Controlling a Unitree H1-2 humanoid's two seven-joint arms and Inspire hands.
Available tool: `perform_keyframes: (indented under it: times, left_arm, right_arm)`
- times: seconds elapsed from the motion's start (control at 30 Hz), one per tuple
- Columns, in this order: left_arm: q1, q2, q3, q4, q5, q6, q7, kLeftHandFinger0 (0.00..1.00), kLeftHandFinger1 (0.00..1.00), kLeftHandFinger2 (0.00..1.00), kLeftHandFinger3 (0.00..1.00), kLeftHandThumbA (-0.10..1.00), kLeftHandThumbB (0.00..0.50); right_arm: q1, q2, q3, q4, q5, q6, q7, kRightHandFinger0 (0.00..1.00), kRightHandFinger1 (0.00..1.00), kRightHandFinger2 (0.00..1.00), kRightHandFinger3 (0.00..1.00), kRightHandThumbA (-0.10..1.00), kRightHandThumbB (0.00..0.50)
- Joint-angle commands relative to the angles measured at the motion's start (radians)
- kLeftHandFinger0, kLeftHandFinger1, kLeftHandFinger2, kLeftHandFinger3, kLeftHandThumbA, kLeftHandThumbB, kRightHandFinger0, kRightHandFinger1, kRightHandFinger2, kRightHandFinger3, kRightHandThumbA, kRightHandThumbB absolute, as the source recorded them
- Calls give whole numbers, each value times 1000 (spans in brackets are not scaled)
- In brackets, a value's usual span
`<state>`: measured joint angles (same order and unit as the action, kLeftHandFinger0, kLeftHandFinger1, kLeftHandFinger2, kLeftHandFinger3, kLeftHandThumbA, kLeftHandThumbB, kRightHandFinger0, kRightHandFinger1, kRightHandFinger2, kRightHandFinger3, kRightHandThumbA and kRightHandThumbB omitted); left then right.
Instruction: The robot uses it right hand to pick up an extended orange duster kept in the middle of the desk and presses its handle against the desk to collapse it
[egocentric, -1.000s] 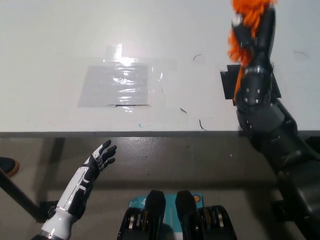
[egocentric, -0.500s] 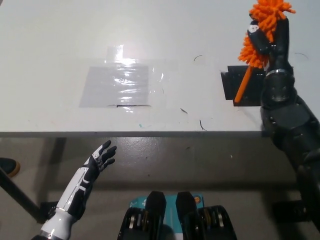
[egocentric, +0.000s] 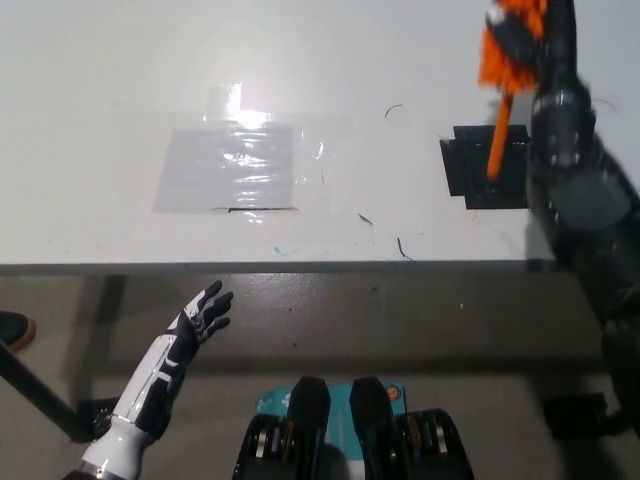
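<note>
Nearest the camera, the white left hand (egocentric: 204, 311) rests below the desk's front edge at lower left, fingers spread and holding nothing. Beyond it, the white desk (egocentric: 100, 120) carries a patch of clear tape (egocentric: 232, 168) near its middle and a black square marker (egocentric: 478, 168) to the right. At far right, the black right hand (egocentric: 540, 40) is clamped on the orange duster (egocentric: 508, 60), whose handle angles down onto the black square marker.

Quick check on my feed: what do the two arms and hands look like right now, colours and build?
The left hand has dark fingers on a slim white forearm with black side panels. The right arm is all black and dark grey, built of bulky rounded segments with small pale fasteners; its hand sits blurred at the top edge.
</note>
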<state>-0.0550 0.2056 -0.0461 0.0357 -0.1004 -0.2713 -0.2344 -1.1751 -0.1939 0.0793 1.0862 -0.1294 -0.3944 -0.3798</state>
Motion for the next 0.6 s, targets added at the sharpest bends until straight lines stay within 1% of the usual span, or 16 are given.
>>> perform_keyframes:
  times: [0.0,0.03,0.1,0.13,0.17,0.2,0.23,0.27,0.3,0.33,0.37,0.4,0.43,0.47,0.5,0.57]
  left_arm:
    - [-3,12,4,-25,-7,1,-10,1000,1000,1000,1000,1000,105]
    - [-3,12,4,-27,-7,3,-10,1000,1000,1000,1000,1000,105]
    - [-3,12,4,-27,-7,3,-10,1000,1000,1000,1000,1000,105]
    - [-4,14,4,-33,-10,16,-11,1000,1000,1000,1000,1000,106]
    - [-4,14,4,-33,-10,16,-11,1000,1000,1000,1000,1000,106]
    - [-4,14,4,-33,-11,14,-12,1000,1000,1000,1000,1000,102]
    - [-5,15,4,-32,-8,11,-12,1000,1000,1000,1000,1000,107]
    - [-5,15,4,-33,-7,11,-12,1000,1000,1000,1000,1000,108]
    - [-5,15,4,-33,-7,11,-12,1000,1000,1000,1000,1000,108]
    - [-5,15,4,-33,-7,12,-12,1000,1000,1000,1000,1000,108]
    - [-4,15,3,-31,-8,9,-13,1000,1000,1000,1000,1000,89]
    - [-1,15,2,-29,-10,4,-16,1000,1000,1000,1000,1000,91]
    - [-1,15,2,-29,-10,4,-16,1000,1000,1000,1000,1000,91]
    - [-3,16,3,-27,-5,1,-13,1000,1000,1000,1000,1000,91]
    - [-4,16,5,-27,-3,-3,-11,1000,1000,1000,1000,1000,91]
    - [-4,16,5,-27,-3,-3,-11,1000,1000,1000,1000,1000,92]
  right_arm:
    - [-147,-56,39,-133,-123,-69,-43,0,202,620,629,-100,143]
    - [-149,-59,43,-139,-129,-73,-45,0,200,637,672,-100,137]
    - [-148,-60,44,-144,-131,-70,-46,0,201,640,678,-100,140]
    - [-187,-110,136,-150,-279,-76,-112,7,291,714,721,-100,127]
    - [-187,-110,139,-150,-279,-76,-115,0,321,719,732,-100,130]
    - [-195,-121,162,-143,-292,-76,-103,259,272,646,697,-100,215]
    - [-216,-145,220,-114,-333,-76,-62,127,215,590,619,-100,214]
    - [-218,-147,229,-110,-333,-76,-64,7,139,528,518,-100,212]
    - [-219,-149,236,-109,-330,-76,-68,0,93,500,467,-100,210]
    - [-220,-150,244,-107,-327,-76,-73,0,79,494,455,-100,211]
    - [-217,-155,290,-67,-363,-76,-52,0,165,602,558,-100,204]
    - [-210,-162,359,-8,-417,-76,-20,0,247,705,665,-100,204]
    - [-211,-163,365,-6,-415,-76,-23,0,273,724,693,-100,205]
    - [-201,-161,407,33,-441,-67,-9,0,391,781,749,-100,206]
    - [-194,-160,448,57,-475,-55,-15,0,401,765,743,-100,207]
    - [-199,-160,464,70,-468,-59,-25,0,402,760,738,-100,206]
